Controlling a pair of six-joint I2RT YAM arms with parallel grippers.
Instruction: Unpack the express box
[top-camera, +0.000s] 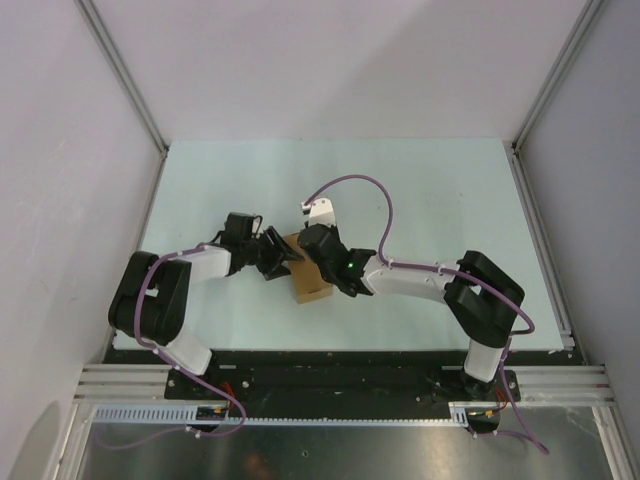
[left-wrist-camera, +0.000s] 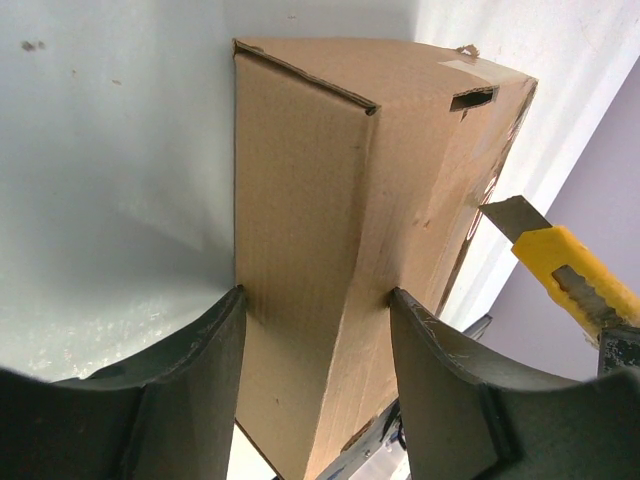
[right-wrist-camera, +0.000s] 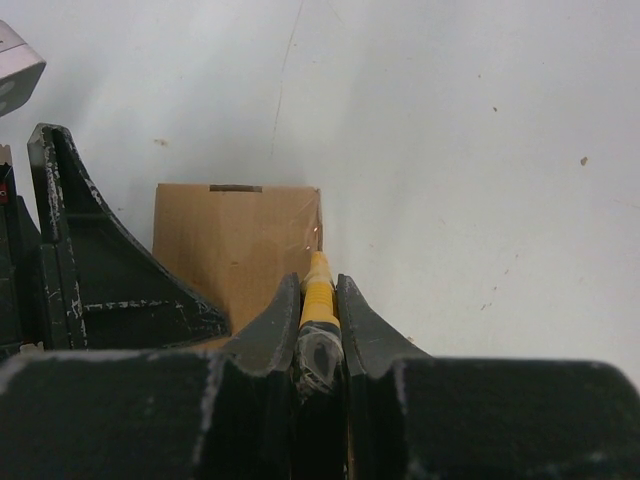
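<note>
the express box (top-camera: 308, 278) sits mid way up the table (top-camera: 440, 200), pinched across its sides by the left gripper (left-wrist-camera: 315, 300), long axis running away from it — the right gripper (right-wrist-camera: 320, 288), clamped on the utility knife (left-wrist-camera: 572, 278), holds the blade beside the box's right edge.

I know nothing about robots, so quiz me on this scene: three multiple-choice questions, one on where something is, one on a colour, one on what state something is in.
1. Where is the express box?
A. at the far right corner
B. in the middle, between the left gripper and right gripper
C. on the metal rail
2. What colour is the knife body?
A. yellow
B. red
C. blue
3. The right gripper is:
A. open and empty
B. shut on the box
C. shut on the knife

Answers: B, the top view shows both arms meeting at it; A, the left wrist view shows yellow; C, its fingers clamp the handle.
</note>
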